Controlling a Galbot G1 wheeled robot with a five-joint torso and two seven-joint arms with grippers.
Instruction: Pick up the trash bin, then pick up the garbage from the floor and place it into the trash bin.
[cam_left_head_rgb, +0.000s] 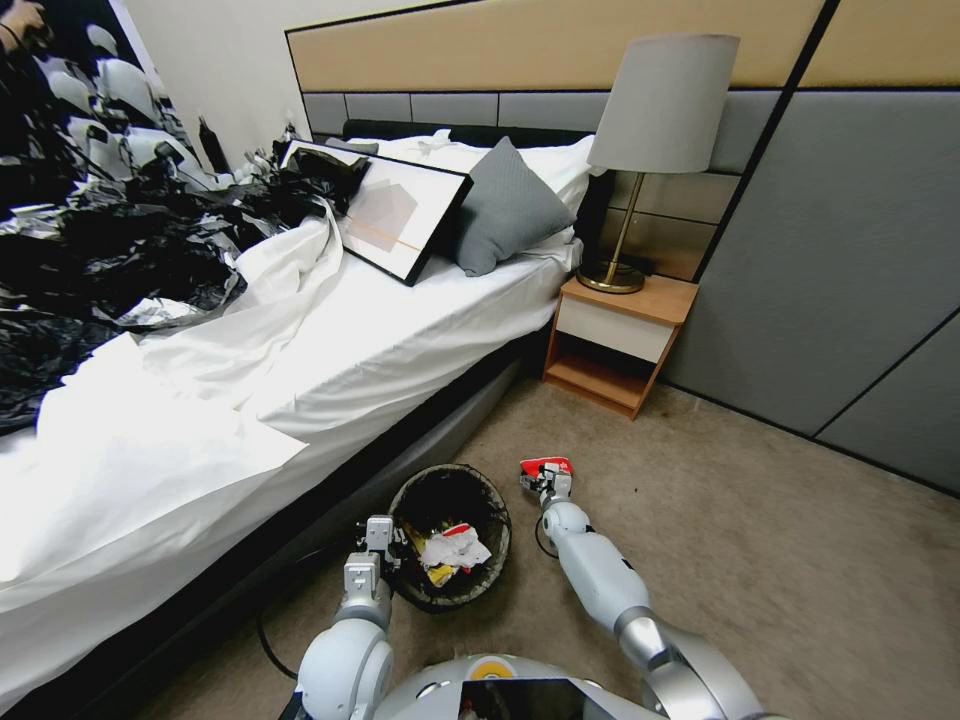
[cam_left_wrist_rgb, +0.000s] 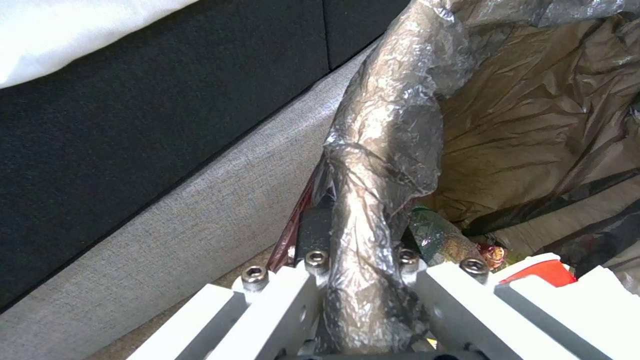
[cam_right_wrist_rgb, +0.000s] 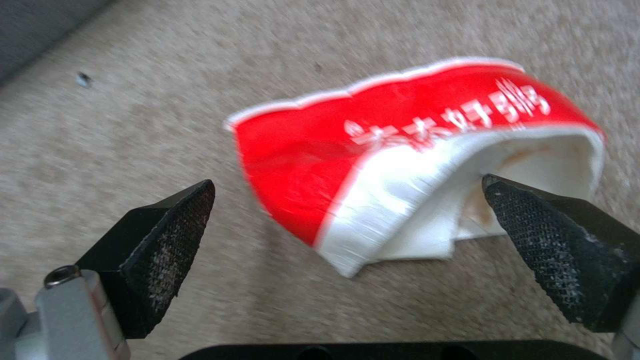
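On the carpet beside the bed (cam_left_head_rgb: 330, 340), the trash bin (cam_left_head_rgb: 495, 505) holds crumpled wrappers. The left hand (cam_left_head_rgb: 378, 540) sits at the bin's nine o'clock edge, at its rim. At the bin's two o'clock, the right hand (cam_left_head_rgb: 548, 484) reaches a red-and-white wrapper (cam_left_head_rgb: 545, 466) on the floor. A nightstand (cam_left_head_rgb: 615, 340) with a lamp (cam_left_head_rgb: 655, 140) stands beyond.

One trash bin (cam_left_head_rgb: 450, 540), one red wrapper (cam_right_wrist_rgb: 413, 150) on carpet.
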